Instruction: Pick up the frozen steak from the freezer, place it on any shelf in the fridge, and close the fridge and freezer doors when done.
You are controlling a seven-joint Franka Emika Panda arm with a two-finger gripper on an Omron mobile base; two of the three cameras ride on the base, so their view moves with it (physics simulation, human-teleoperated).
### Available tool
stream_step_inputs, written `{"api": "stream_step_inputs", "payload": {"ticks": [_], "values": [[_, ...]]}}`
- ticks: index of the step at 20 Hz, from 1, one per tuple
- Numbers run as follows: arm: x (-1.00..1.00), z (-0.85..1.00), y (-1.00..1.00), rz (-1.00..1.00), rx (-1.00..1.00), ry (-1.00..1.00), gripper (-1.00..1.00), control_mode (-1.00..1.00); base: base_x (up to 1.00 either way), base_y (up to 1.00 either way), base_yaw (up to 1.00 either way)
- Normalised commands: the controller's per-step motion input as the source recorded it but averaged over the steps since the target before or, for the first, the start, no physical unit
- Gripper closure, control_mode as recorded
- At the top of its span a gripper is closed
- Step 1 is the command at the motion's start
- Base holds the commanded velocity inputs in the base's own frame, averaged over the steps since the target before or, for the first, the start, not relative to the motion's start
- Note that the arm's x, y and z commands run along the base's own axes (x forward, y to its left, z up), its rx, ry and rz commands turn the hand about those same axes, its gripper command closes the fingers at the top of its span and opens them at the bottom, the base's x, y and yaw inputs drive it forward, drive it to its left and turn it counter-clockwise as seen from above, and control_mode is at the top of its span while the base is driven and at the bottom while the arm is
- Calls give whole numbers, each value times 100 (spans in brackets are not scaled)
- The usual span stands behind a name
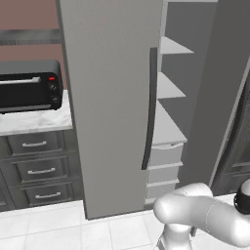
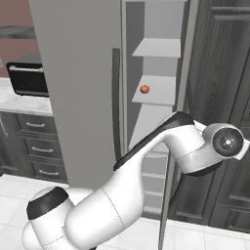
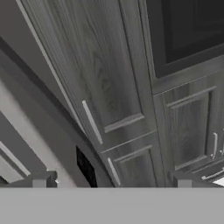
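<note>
The freezer (image 1: 168, 88) stands open, showing plain grey shelves (image 2: 157, 48) and pale drawers (image 1: 165, 157). A small round reddish item (image 2: 144, 89) lies on a middle freezer shelf; I cannot tell whether it is the steak. The freezer door (image 1: 219, 97) is swung out to the right and shows edge-on in the right base view (image 2: 183, 73). Left of the freezer, the wide fridge door (image 1: 112, 97) with its long dark handle (image 1: 151, 107) looks shut and hides the fridge shelves. My gripper (image 3: 112, 181) is open and empty. It faces dark wood cabinets beside the freezer door's outer face (image 3: 26, 127).
Dark wood cabinets (image 2: 219, 63) rise right of the unit. A black toaster oven (image 1: 29, 85) sits on a marble counter (image 1: 34, 122) above grey drawers (image 1: 41, 171) on the left. My arm's elbow (image 2: 185, 141) reaches across the freezer opening. The floor is white tile (image 1: 58, 227).
</note>
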Motion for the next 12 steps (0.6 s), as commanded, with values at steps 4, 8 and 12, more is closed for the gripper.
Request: {"api": "stream_step_inputs", "payload": {"ticks": [4, 8, 12], "values": [[71, -11, -9, 0, 0, 0, -100, -100, 0, 0, 0], [68, -7, -15, 0, 0, 0, -100, -100, 0, 0, 0], [56, -4, -18, 1, 1, 0, -100, -100, 0, 0, 0]]}}
